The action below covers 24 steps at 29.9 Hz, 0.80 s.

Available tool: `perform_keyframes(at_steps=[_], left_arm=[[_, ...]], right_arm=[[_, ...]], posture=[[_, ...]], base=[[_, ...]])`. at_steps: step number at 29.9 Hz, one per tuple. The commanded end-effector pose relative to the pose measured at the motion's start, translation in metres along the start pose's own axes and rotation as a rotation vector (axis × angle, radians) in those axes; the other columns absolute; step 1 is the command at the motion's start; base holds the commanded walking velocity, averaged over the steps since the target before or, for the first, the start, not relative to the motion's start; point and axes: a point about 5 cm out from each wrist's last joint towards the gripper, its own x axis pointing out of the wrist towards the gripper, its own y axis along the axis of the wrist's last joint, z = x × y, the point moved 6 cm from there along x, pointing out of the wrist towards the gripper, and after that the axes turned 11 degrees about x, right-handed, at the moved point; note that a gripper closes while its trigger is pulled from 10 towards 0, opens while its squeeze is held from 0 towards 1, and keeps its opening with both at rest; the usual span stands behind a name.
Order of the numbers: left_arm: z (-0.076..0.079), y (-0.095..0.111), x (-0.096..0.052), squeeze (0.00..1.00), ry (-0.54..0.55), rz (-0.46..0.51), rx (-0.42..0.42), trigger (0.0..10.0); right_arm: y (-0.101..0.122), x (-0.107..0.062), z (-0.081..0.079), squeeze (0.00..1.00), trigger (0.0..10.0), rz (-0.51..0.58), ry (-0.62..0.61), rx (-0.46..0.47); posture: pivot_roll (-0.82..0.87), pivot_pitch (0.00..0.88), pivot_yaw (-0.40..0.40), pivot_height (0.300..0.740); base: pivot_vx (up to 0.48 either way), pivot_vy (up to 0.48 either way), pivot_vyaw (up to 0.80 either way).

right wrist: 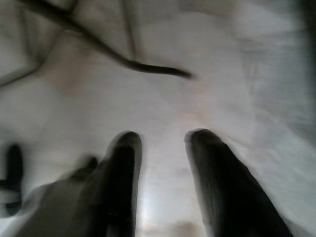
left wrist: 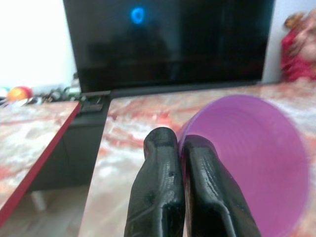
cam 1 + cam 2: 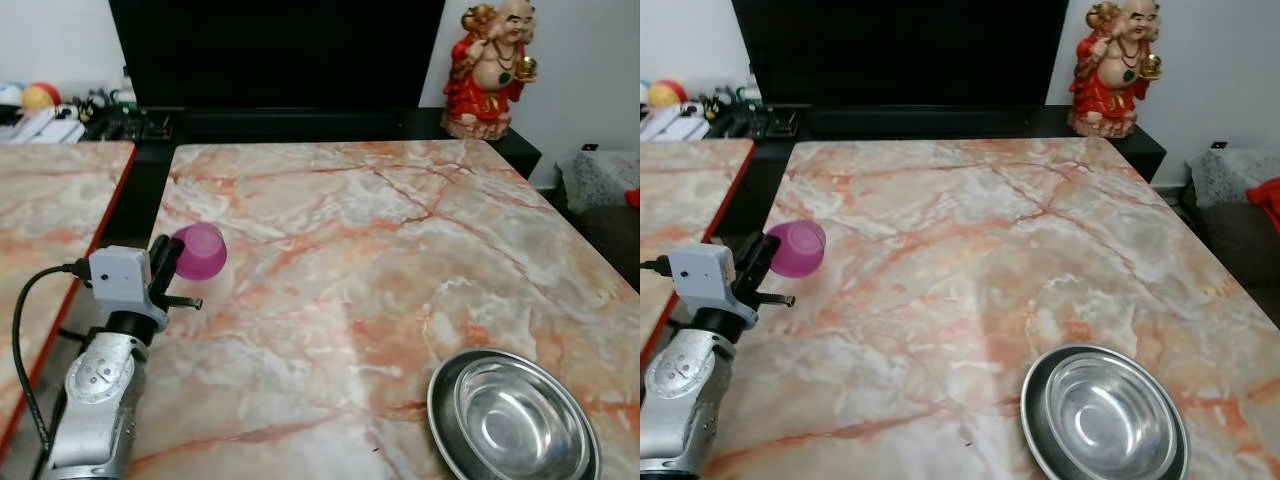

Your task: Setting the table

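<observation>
Left eye view shows the left gripper (image 3: pixel 168 262) pinching the rim of a translucent purple plastic cup (image 3: pixel 200 251) at the marble table's (image 3: pixel 340 250) left edge. Right gripper (image 1: pixel 163 143) hangs with its 2 fingers apart, holding nothing. A round steel bowl (image 3: pixel 512 418) sits near the table's front right corner.

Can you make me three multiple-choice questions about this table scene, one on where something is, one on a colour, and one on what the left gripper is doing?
1. Where does the steel bowl sit on the marble table?
A. near corner on the robot's right
B. far edge by the statue
C. middle of the table

2. What colour is the cup?
A. green
B. purple
C. white

3. What is the state of the left gripper?
A. wide open above the bowl
B. shut on the cup's rim
C. resting flat on the table, holding nothing

Answers:
1 A, the bowl lies low and right in the head views.
2 B, the cup is translucent purple.
3 B, the left wrist view shows both fingers pressed together at the rim.
</observation>
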Motion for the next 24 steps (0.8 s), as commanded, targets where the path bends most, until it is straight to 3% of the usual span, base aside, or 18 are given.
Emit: perform_keyframes(at_steps=[1,11,24], left_arm=[[0.0039,0.0067,0.0017,0.00,-0.013,0.022,-0.020,10.0],[0.0029,0.0043,0.0004,0.00,-0.005,0.009,-0.011,10.0],[0.0006,0.0046,0.0014,0.00,0.008,0.012,0.003,10.0]], right_arm=[[-0.0055,-0.0016,0.0082,0.00,10.0,-0.014,-0.017,0.001],[-0.0017,-0.0010,0.0049,0.00,10.0,0.004,-0.010,0.000],[-0.0010,-0.0010,0.0060,0.00,10.0,0.005,-0.006,-0.034]], posture=[[0.13,0.128,-0.028,0.740],[0.12,0.131,-0.030,0.740],[0.12,0.130,-0.031,0.740]], base=[[0.000,0.000,0.00],[0.000,0.000,0.00],[0.000,-0.450,0.10]])
